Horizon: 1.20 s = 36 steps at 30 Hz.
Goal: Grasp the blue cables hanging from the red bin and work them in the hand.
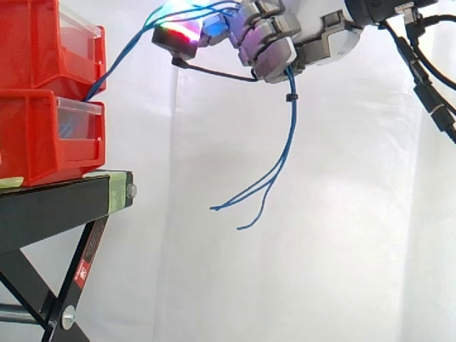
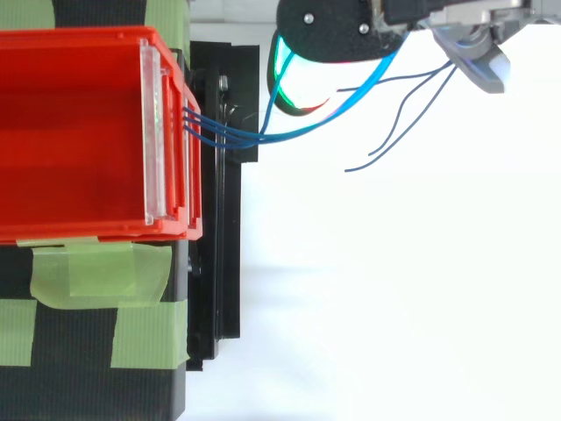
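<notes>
Thin blue cables run from the front of the red bins up and to the right into my hand. The fingers are curled round the strands, with the glowing fingertips pointing toward the bins. Below the hand the loose ends hang down and splay apart, bound by a small black tie. From above, the cables leave the bin front and rise to the hand at the upper edge, and their free ends trail down and to the left from the hand.
Two red bins are stacked on a black stand at the left, with green tape over the stand's top. A white curtain hangs behind, with open air below and right of the hand.
</notes>
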Tool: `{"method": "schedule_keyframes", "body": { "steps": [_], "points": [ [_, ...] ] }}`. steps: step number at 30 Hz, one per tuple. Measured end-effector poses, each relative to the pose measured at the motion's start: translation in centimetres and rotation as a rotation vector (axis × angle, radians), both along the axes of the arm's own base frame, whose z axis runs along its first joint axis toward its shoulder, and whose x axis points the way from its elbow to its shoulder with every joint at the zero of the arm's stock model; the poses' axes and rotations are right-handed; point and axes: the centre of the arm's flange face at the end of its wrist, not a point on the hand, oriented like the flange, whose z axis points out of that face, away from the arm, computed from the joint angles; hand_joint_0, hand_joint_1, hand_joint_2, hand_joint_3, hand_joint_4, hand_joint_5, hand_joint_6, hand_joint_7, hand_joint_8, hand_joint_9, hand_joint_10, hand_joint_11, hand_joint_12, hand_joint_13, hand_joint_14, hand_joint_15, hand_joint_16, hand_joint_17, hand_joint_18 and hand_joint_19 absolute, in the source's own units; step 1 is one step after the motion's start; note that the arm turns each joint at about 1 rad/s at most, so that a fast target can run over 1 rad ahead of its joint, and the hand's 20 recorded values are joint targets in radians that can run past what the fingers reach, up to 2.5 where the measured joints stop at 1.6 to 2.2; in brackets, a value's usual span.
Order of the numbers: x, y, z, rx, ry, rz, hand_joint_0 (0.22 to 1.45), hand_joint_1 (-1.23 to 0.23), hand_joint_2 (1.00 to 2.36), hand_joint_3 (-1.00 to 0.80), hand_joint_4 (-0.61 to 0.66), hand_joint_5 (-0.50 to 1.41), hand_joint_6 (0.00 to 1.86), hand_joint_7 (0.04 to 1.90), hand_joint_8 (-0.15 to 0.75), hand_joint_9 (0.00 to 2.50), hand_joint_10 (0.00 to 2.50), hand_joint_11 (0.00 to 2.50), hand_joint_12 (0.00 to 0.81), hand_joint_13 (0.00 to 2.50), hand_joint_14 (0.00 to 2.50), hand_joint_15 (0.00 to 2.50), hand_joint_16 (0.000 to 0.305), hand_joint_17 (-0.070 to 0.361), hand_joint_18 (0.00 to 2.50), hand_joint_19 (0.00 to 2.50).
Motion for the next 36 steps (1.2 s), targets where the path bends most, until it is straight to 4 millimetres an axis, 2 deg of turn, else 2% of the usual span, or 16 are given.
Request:
{"method": "schedule_keyframes", "body": {
  "steps": [10,36],
  "points": [
    [-0.06,0.05,-0.01,-0.065,0.037,0.012,0.87,-0.71,1.01,0.05,0.35,0.7,0.02,1.2,0.335,1.07,2.5,2.28,0.409,1.16,2.5,1.44,0.065,0.145,1.76,1.19],
    [-0.02,0.24,-0.02,-0.071,0.039,0.012,0.87,-0.7,1.01,0.03,0.31,0.69,0.02,1.32,0.334,1.02,2.5,2.29,0.411,1.13,2.5,1.45,0.061,0.138,1.74,1.28]
  ]
}}
